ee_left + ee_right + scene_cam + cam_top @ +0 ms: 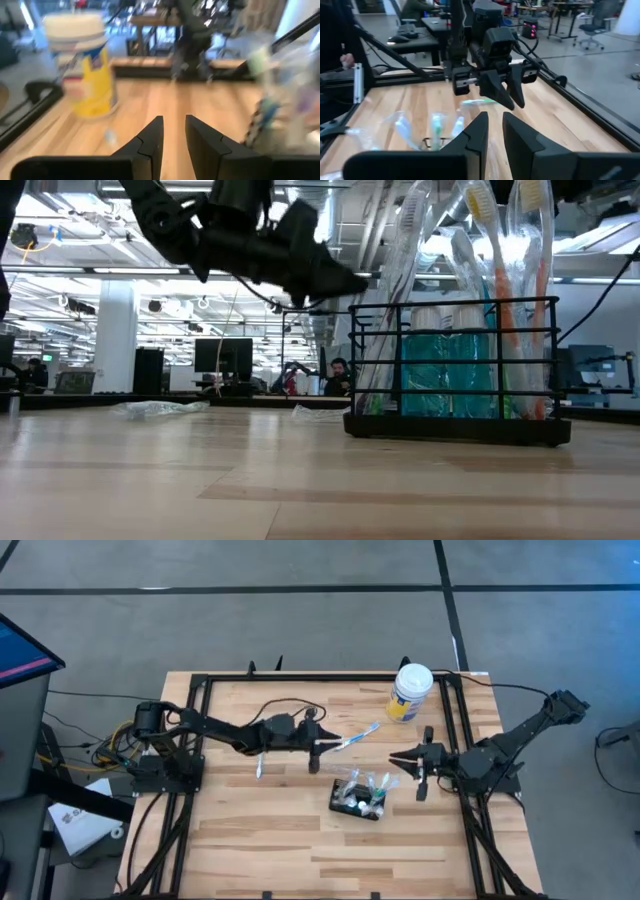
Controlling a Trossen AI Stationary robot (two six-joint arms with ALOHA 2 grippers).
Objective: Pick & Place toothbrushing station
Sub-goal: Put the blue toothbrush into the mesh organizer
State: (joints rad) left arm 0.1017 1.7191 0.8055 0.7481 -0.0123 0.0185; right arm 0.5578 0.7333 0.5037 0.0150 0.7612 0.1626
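The toothbrushing station (358, 797) is a small black wire holder standing on its base near the table's middle, with several toothbrushes upright in it. It fills the right of the low view (455, 380). My left gripper (333, 745) hovers above the table just beyond the station and slightly to its left, empty, its fingers only a narrow slit apart (174, 130). My right gripper (393, 757) hangs to the station's far right, pointing at the left gripper, also empty with a narrow slit (494, 127). From there the station's brushes (435, 130) lie just below its fingers.
A white-lidded tub with a yellow label (410, 692) stands at the far right. A loose toothbrush (357, 736) lies between the tub and my left gripper. A wrapped toothbrush (258, 766) lies under the left arm. A black frame (200, 740) rims the table.
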